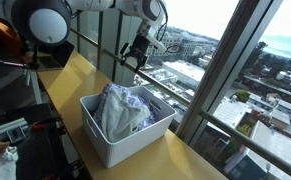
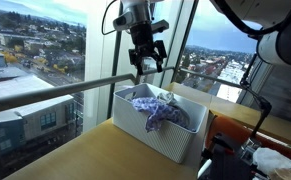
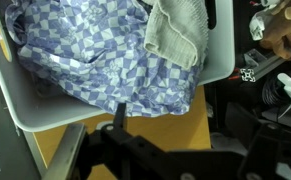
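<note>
Hanging spread wide and empty, the fingers (image 2: 135, 60) of the gripper (image 2: 148, 64) could, I judge, snag a loose fold if they descend and drag fabric over the rim, because the checkered cloth (image 2: 160, 108) lies crumpled directly below them inside the white bin (image 2: 140, 135). It is blue-and-white, soft, and touches a grey-green towel (image 3: 180, 30).

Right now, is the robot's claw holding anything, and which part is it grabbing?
Nothing is held. The gripper hangs open above the white bin, apart from the checkered cloth lying inside it.
</note>
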Robot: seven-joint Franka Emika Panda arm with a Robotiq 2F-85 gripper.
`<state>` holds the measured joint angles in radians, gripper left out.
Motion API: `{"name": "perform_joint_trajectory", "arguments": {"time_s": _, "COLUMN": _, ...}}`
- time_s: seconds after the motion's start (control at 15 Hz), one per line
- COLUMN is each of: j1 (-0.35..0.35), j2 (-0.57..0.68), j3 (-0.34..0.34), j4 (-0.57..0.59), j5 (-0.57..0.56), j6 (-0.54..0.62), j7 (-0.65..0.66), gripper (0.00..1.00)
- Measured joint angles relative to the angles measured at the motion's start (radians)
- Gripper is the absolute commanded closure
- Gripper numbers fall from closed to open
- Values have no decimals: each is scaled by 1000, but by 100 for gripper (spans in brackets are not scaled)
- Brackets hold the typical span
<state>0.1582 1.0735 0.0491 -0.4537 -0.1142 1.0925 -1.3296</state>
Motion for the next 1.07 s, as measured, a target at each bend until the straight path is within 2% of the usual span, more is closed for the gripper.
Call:
{"name": "perform_joint_trajectory", "arguments": {"time_s": 0.4, "j1": 41, "j2": 50, "j3": 2, "j4": -2, "j5": 0, "j6": 145, "j7": -19, "gripper": 0}}
{"name": "perform_joint_trajectory", "arguments": {"time_s": 1.07, "j1": 36, "j2": 146, "j3": 2, "j4": -3, "j5": -1, "j6": 153, "j7": -66, "gripper": 0}}
